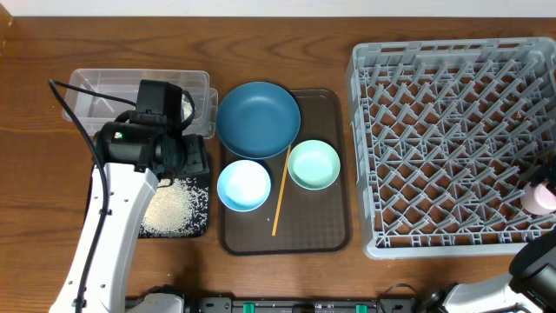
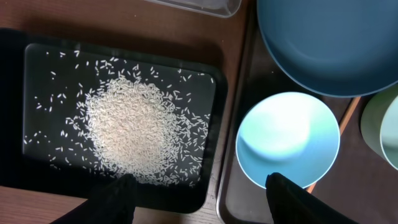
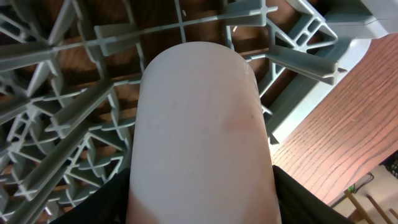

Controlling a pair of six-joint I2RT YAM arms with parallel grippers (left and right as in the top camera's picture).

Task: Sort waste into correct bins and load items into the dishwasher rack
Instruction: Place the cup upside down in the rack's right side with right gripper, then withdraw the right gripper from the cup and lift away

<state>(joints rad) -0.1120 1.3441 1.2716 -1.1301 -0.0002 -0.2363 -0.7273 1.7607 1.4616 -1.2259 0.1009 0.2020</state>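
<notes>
My left gripper is open and empty, above the right side of the shallow black tray, which holds a pile of white rice grains. One finger is over the tray and the other toward the pale-blue bowl. The dark-blue plate, pale-blue bowl, mint-green bowl and wooden stick sit on the brown tray. My right gripper is shut on the pink cup, over the right edge of the grey rack. The snack wrapper is not in view.
The clear plastic tub stands behind the black tray, with something white inside it, partly hidden by my left arm. The rack fills the right side. The wooden table edge shows beyond the rack's rim.
</notes>
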